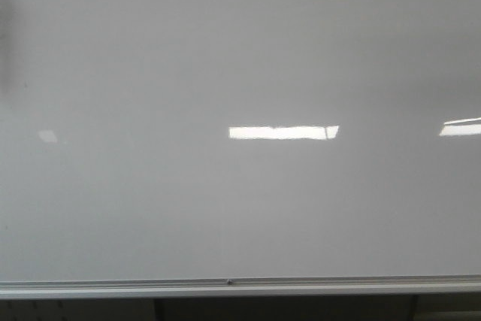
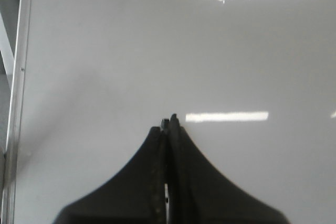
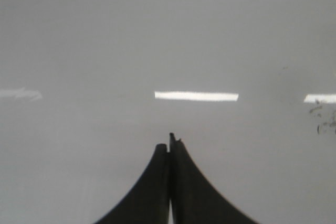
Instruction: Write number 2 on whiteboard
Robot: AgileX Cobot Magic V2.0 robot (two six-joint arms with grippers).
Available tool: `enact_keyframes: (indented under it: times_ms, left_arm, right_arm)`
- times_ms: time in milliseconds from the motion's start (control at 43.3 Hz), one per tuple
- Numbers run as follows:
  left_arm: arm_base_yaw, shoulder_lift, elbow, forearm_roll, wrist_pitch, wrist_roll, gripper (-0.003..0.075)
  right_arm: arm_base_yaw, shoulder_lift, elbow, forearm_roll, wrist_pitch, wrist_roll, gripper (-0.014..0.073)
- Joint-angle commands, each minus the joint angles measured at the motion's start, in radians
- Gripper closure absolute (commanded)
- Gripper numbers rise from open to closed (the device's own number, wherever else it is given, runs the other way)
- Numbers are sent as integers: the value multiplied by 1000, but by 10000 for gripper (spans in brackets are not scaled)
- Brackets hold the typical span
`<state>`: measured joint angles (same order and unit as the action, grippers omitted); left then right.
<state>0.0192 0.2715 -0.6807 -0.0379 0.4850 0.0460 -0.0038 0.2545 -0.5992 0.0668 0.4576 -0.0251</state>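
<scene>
**Blank whiteboard, both grippers pressed closed**

The whiteboard (image 1: 240, 58) fills almost the whole front view, a glossy grey-white sheet. Its silver bottom rail (image 1: 225, 285) runs along the lower edge, with a small screw or fastener near the rail's middle. Above the rail, bright rectangular light reflections (image 1: 283, 132) sit on the board's surface, and a dim smudge of shadow lies at the board's far left edge. No drawn digit 2 can be made out anywhere on the board in the front view; neither arm appears there.

In the left wrist view, the left gripper (image 2: 167, 124) points at the whiteboard with its dark fingers pressed together, only a hairline slit between them. Whether a thin tip is pinched at the fingertips cannot be told. The board's metal frame edge (image 2: 21, 77) runs beside the gripper.

In the right wrist view, the right gripper (image 3: 170, 142) is likewise closed, fingers meeting, a small dark nub at the tips that cannot be identified. Faint black specks (image 3: 323, 119) mark the board off to one side of it.
</scene>
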Motion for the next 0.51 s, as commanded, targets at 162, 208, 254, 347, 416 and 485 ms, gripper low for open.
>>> enact_keyframes:
  times_ms: [162,208,254,347,416,485]
  left_arm:
    - [1,161,-35,-11,54,-10,741]
    - [1,179,-35,-11,72,-10,741]
    - [1,199,-35,-11,90,-10,741]
    - [1,224,-35,-11,118,-10,741]
    - [1,240,-34,-11,120,-10,741]
    - [1,254,-34,-11,122,-10,741]
  right_arm:
    - [0,170,-45,-2,-16,-4,659]
    - [0,188,-45,-2,-10,-4,659]
    - [0,211,-45,-2,-4,-4,659]
    - [0,249,-45,-2,2,-4,659]
    - [0,279,-45,-2,14,-4,659]
    - [0,305,-45,-2,30,-4,659]
